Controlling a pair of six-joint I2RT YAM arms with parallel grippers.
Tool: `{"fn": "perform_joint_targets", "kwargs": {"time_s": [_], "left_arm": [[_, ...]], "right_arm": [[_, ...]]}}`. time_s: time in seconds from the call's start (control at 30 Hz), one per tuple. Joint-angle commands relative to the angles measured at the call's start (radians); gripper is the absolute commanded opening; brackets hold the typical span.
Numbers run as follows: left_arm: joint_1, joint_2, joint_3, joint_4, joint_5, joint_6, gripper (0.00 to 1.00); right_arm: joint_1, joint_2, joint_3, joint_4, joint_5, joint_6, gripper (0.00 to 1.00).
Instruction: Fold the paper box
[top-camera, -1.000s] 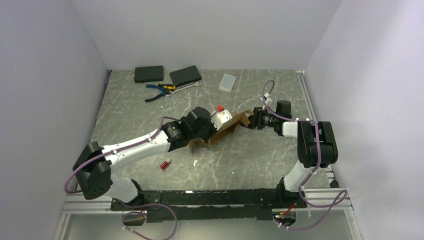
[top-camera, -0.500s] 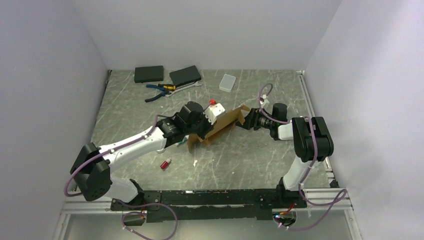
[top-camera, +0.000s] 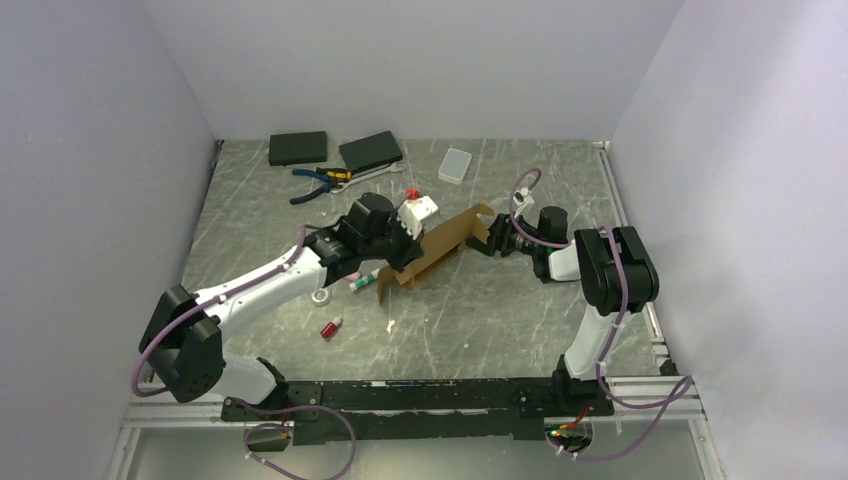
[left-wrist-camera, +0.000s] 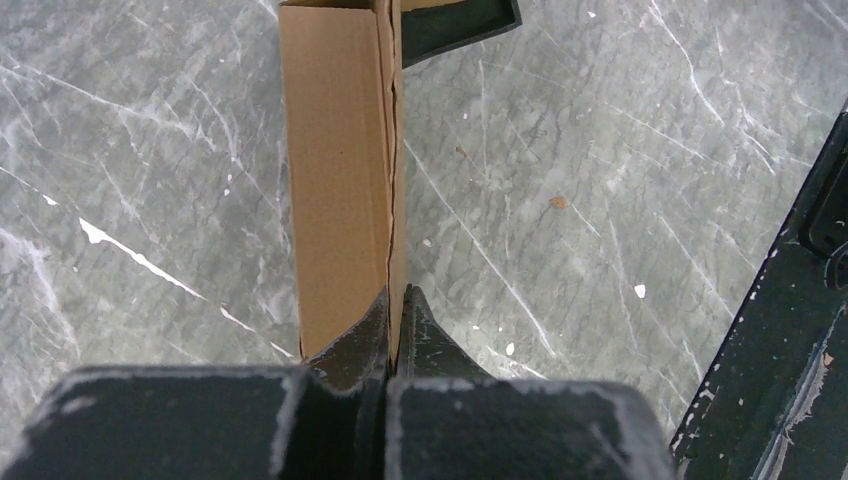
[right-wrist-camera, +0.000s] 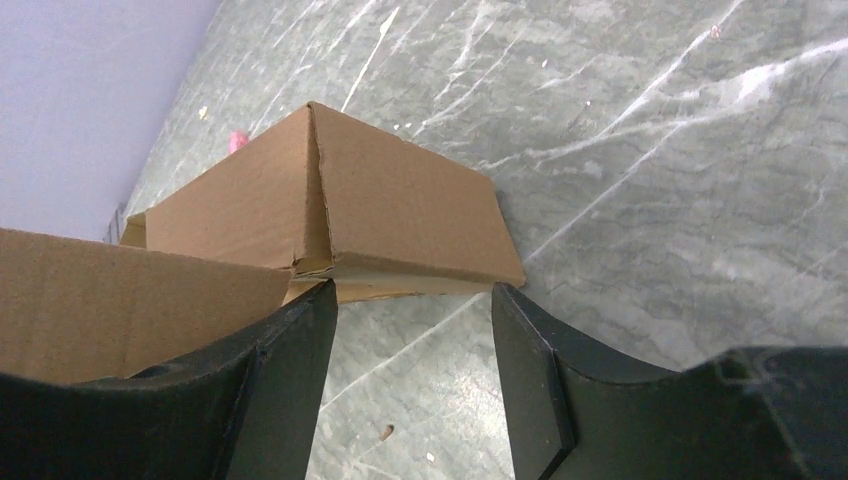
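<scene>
Mid-table, the plain brown cardboard paper box (top-camera: 440, 250) is partly folded: left gripper (left-wrist-camera: 397, 293) clamps a panel, right gripper (right-wrist-camera: 412, 300) gapes, flaps not yet closed.

The box (top-camera: 440, 250) lay at the middle of the table (top-camera: 500, 320), with the left gripper (left-wrist-camera: 396, 305) at its near left end and the right gripper (right-wrist-camera: 412, 300) at its far right end. Behind it, by the far edge, 2 flat boxes (top-camera: 297, 148) (top-camera: 370, 150) sat side by side at left, pliers (top-camera: 318, 180) just before them and a case (top-camera: 454, 165) to their right. A bottle (top-camera: 331, 326) lay nearer the front, left of the box.
</scene>
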Motion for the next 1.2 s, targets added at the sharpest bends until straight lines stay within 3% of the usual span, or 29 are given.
{"fn": "perform_joint_targets", "kwargs": {"time_s": [0.0,0.5,0.77,1.17], "left_arm": [[0.026,0.002,-0.003,0.002,0.09,-0.03,0.0],[0.11,0.038,0.012,-0.009,0.19,-0.086,0.0],[0.141,0.05,0.02,-0.01,0.229,-0.101,0.0],[0.157,0.067,0.029,-0.012,0.27,-0.111,0.0]], "right_arm": [[0.02,0.02,0.035,0.111,0.02,-0.004,0.61],[0.065,0.081,0.081,0.156,0.019,-0.097,0.51],[0.066,0.069,0.065,0.175,0.07,-0.152,0.62],[0.078,0.137,0.04,0.383,0.035,-0.161,0.67]]}}
